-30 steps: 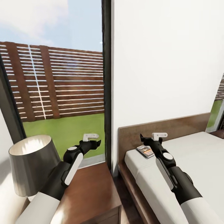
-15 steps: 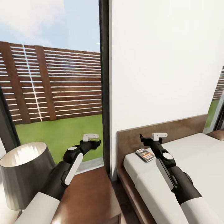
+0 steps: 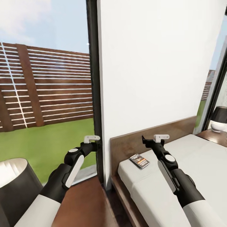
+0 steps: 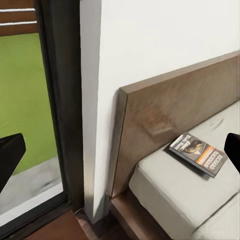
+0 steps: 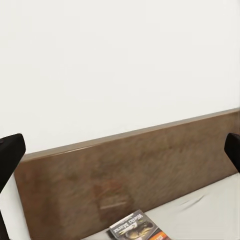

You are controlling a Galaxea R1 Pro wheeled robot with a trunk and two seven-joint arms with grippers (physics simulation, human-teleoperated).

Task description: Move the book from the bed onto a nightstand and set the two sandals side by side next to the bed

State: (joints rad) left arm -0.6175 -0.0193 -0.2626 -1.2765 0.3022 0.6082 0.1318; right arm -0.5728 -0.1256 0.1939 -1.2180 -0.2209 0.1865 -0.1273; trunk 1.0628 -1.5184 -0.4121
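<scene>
Head view shows the book (image 3: 139,161) flat by the headboard (image 3: 151,138), so the right gripper (image 3: 149,141) (wide apart, empty) should descend squarely over its edges.

Book (image 5: 136,228) cropped by frame edge

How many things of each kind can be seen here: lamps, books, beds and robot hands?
Lamps: 2, a dark grey-shaded lamp nearby and a black-shaded lamp with a white base beyond the bed.
Books: 1, a thin dark paperback with an orange band.
Beds: 1, a dark-brown wooden bed with a light-grey mattress.
Robot hands: 2, the left gripper and the right gripper.
Total: 6.
</scene>
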